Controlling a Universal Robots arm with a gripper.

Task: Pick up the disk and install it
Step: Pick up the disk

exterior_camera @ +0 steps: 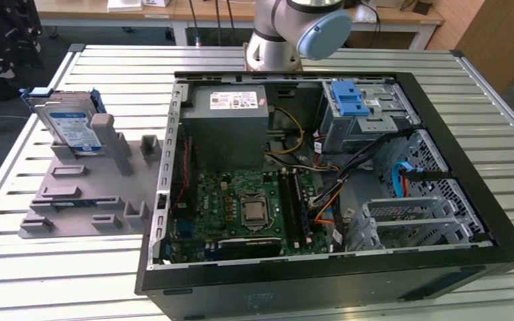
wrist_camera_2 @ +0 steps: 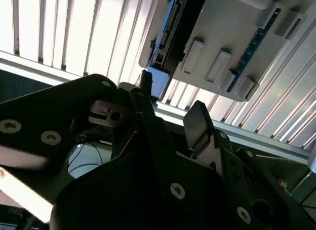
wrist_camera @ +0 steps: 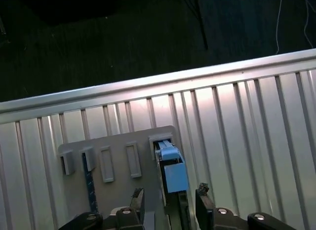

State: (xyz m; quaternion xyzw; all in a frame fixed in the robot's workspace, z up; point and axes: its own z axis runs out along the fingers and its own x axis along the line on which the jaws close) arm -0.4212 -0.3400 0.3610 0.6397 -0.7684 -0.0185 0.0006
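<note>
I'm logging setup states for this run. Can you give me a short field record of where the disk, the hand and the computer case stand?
disk: silver hard drive in blue plastic bracket, standing on edge in grey plastic holder, exterior view's left
hand: black hand open, holding nothing
case: black open computer case, beside holder on slatted metal table
progress: disk not picked up

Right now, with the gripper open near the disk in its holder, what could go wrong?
1. The gripper is open, but the disk stands close beside posts of the grey holder; the gripper could land on a post rather than straddle the disk.
2. In the exterior view, cables cross the case beside the drive cage; a carried disk might snag them.
</note>
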